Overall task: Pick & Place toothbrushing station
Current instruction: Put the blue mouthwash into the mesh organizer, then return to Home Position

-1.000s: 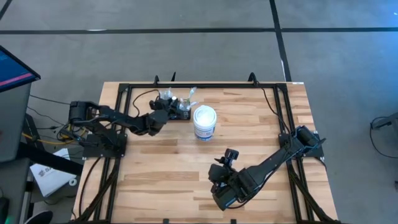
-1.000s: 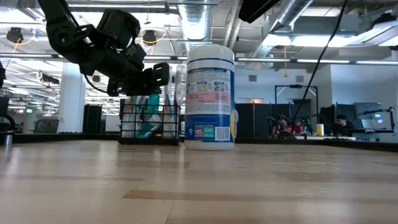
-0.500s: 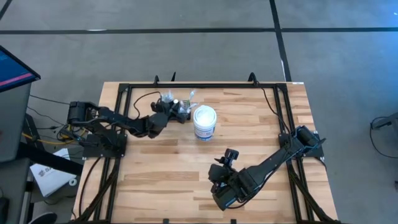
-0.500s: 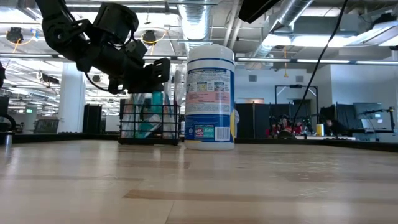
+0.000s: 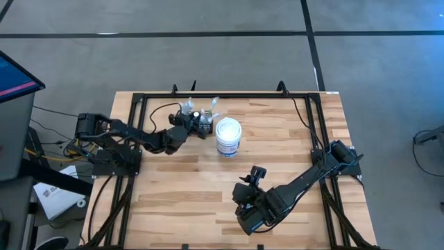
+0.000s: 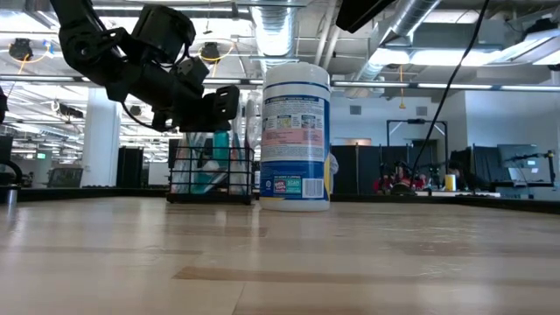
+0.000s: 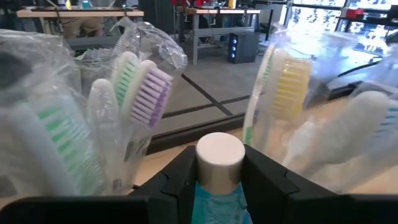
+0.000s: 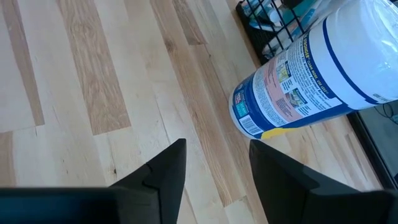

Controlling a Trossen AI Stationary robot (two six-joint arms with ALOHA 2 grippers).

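The toothbrushing station (image 6: 210,175) is a low black wire rack that stands with its base on the table at the far middle, next to a white tub (image 6: 296,140). It holds wrapped toothbrushes (image 7: 146,87) and a teal tube with a white cap (image 7: 219,158). My left gripper (image 7: 219,180) reaches over the rack (image 5: 201,123) from the table's left and is shut on that tube. My right gripper (image 8: 214,168) hangs open above the bare wood near the front middle (image 5: 257,173), pointing toward the tub. My left gripper pinches the teal tube at its white cap (image 7: 219,163), one finger on each side. The fingers come nearly level from the table's left, tipped slightly down. The tube stands upright inside the rack, and the rack's base stays on the table.
The white tub (image 5: 228,136) with a blue printed label stands upright just right of the rack. A black frame (image 5: 229,96) runs round the table's far and side edges. Open wood lies across the middle and near part of the table.
My left gripper has rolled a little where it is, and the teal tube's top has shifted slightly toward the tub. The rack has stayed on the table.
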